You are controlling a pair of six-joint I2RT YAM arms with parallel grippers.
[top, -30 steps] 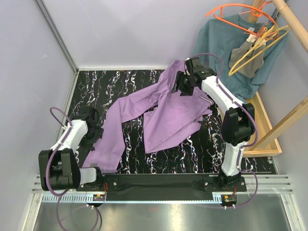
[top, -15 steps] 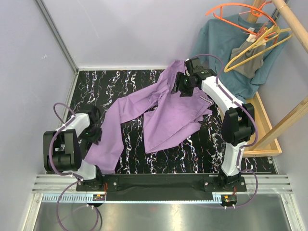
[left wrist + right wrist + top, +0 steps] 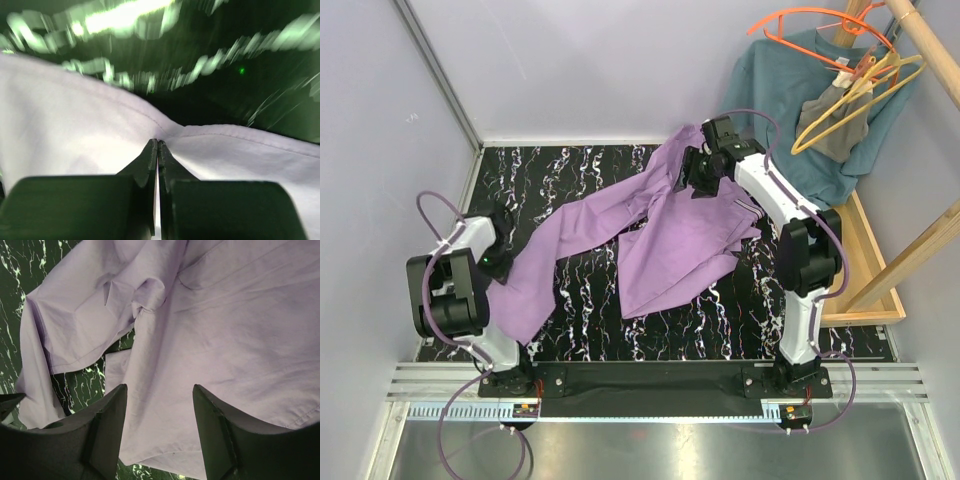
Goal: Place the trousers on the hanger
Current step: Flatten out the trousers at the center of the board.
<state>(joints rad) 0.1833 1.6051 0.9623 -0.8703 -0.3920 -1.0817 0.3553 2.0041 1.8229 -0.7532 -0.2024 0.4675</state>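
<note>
The lilac trousers (image 3: 670, 240) lie spread on the black marbled table (image 3: 580, 170), one long leg running toward the front left. My left gripper (image 3: 498, 262) is at that leg's left edge. In the left wrist view its jaws (image 3: 158, 144) are pressed together on a fold of the pale cloth (image 3: 75, 135). My right gripper (image 3: 695, 182) hovers over the trousers' far end. Its fingers (image 3: 112, 410) stand wide apart above the cloth (image 3: 225, 330), holding nothing. The yellow hanger (image 3: 855, 100) hangs on the rack at the back right.
A teal shirt (image 3: 790, 80), a small grey garment (image 3: 835, 125) and an orange hanger (image 3: 820, 22) hang on the wooden rack (image 3: 920, 35). Its wooden base tray (image 3: 875, 270) borders the table's right side. Lilac walls close in the left and back.
My left gripper has shut on the edge of the trouser leg and the left arm has swung back, pulling the leg's end a little away from the front edge. The right arm has barely moved.
</note>
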